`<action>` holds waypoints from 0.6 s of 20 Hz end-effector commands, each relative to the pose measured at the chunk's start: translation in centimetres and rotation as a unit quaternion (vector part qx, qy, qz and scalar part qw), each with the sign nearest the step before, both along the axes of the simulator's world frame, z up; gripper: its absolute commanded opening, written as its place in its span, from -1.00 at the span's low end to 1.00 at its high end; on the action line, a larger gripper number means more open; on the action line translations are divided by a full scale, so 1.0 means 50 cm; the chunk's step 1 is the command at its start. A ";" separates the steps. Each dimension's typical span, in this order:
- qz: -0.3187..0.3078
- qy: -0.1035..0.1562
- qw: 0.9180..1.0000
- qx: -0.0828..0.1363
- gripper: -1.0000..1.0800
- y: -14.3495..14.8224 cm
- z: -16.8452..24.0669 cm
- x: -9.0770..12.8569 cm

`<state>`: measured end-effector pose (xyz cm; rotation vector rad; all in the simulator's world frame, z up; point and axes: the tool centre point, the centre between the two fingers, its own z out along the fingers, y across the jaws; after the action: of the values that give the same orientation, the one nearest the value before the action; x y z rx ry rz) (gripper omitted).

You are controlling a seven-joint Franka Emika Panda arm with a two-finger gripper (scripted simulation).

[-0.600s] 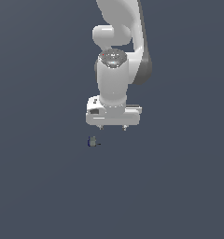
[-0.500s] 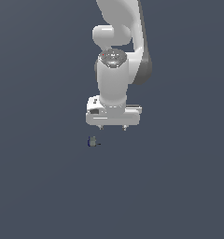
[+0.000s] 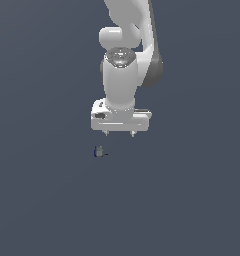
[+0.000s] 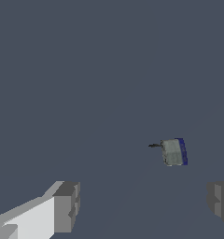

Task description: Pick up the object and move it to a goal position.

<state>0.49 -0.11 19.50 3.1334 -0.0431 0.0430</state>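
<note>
Pincer: I am seeing the gripper (image 3: 119, 133) hanging with its jaws spread wide and nothing between them; in the wrist view the two grey fingertips (image 4: 66, 207) are sitting far apart at the frame's edges.

Object: the object (image 3: 98, 152) is lying on the dark floor (image 3: 192, 200), below the pincer and off to the exterior view's left of the left-hand finger, clearly apart from both fingers.

Risk, offset: I am judging that a straight drop from here is going to miss, or land one finger on top of the piece, because it is not sitting centred between the jaws.

Risk, size: the piece is small, so I am expecting a slightly skewed closure to flick or tip it away.

Hidden: no goal marker is showing in either view.

Cut off: one fingertip is running out of the wrist frame.

Unclear: a thin dark stub is sticking out of the object; I cannot tell what it is.
</note>
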 end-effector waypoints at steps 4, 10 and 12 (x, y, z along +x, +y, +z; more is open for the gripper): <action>-0.005 0.001 1.000 0.000 0.92 -0.001 -0.003 -0.001; -0.039 0.002 0.999 0.004 0.92 -0.008 -0.016 -0.001; -0.057 0.003 0.998 0.005 0.92 -0.012 -0.023 -0.001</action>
<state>0.46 -0.56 18.63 3.1353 -0.1820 0.0362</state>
